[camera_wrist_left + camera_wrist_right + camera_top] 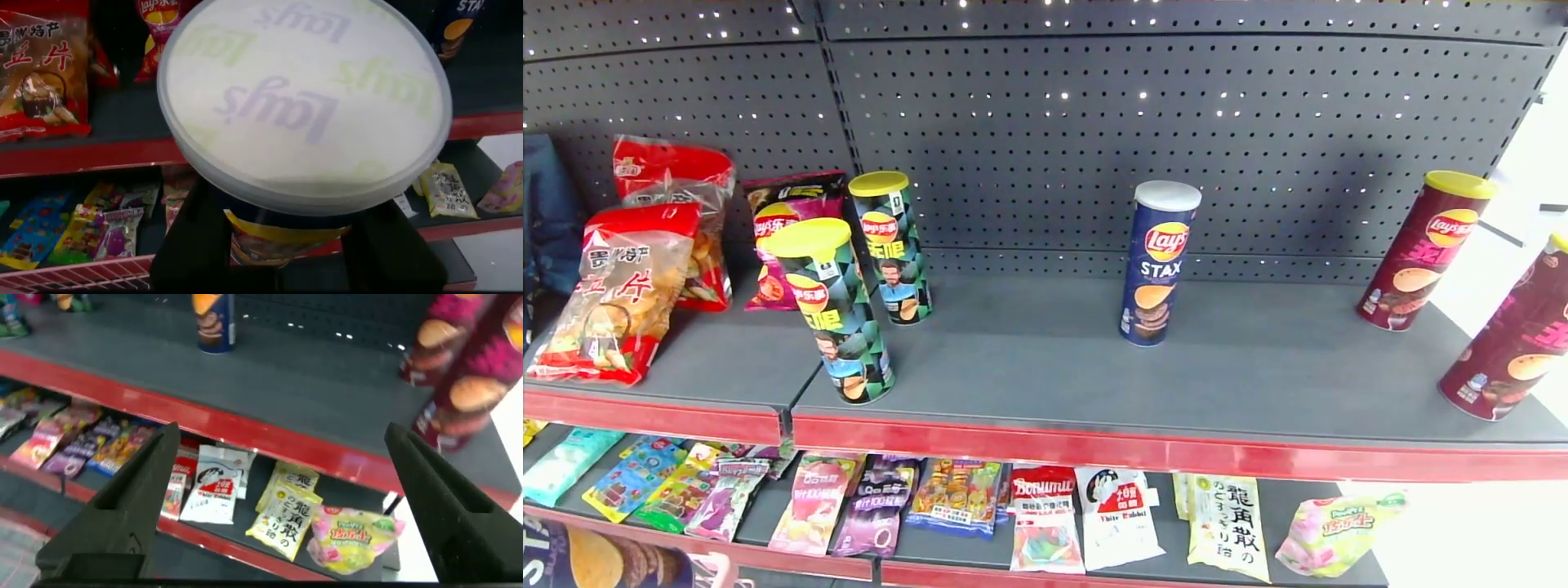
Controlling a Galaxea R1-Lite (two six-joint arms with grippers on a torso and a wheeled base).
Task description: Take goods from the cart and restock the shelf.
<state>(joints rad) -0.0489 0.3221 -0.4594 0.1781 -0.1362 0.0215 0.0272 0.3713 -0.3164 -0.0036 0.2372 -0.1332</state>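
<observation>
Here, chip can (304,98): clamped in left gripper (290,224), lid toward the wrist camera, before the shelf (82,155).
Right gripper (282,437): fingers spread wide, empty, facing lower-shelf sachets (286,514).
Head view: five upright cans (1164,261) on upper shelf.

Chip can (304,98) (white lid), in left hand (290,249)

Dark perforated back panel (1045,122); bright glare (1539,155) at right, perhaps window.
</observation>
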